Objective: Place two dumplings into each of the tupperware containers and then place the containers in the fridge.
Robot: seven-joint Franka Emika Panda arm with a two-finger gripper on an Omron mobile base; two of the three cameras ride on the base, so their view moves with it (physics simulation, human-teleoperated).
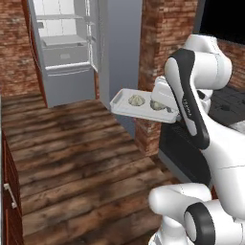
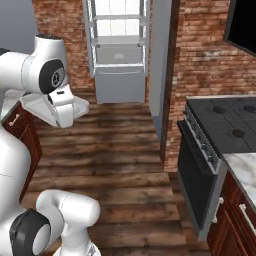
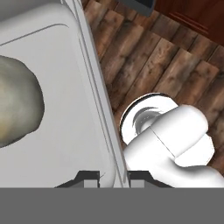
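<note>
Left base view: container (image 1: 125,106) held up in mid-air over the wooden floor (image 1: 72,158), roughly level, well clear of any surface. Two dumplings inside: one (image 1: 136,100) near the middle, the other (image 1: 157,105) toward the arm end, partly hidden by the arm. Container's right end disappears behind the white forearm; gripper itself hidden there. Fridge (image 1: 67,52) at upper left, door open, pale shelves and drawer visible inside. Well apart from the container. Brick wall (image 1: 162,33) behind and right of the container; dark oven front below it.

Right base view: container (image 2: 75,106) seen as a pale edge sticking out beyond the wrist at left, contents not discernible. Fridge (image 2: 120,55) straight ahead at top centre, open, shelves and lower drawer lit. Grey panel just right of it, then brick wall (image 2: 205,60). Stove (image 2: 225,125) with dark cooktop and black oven door at right; marble worktop (image 2: 245,172) at lower right corner. Wooden floor between base and fridge.

Hand view: gripper (image 3: 113,176) clenched on the container rim (image 3: 94,78); the two dark fingertips (image 3: 89,177) sit either side of the wall. Pale tray floor at left with one dumpling (image 3: 17,109) lying on it, cut off by the frame edge. Wooden floor below at right.
</note>
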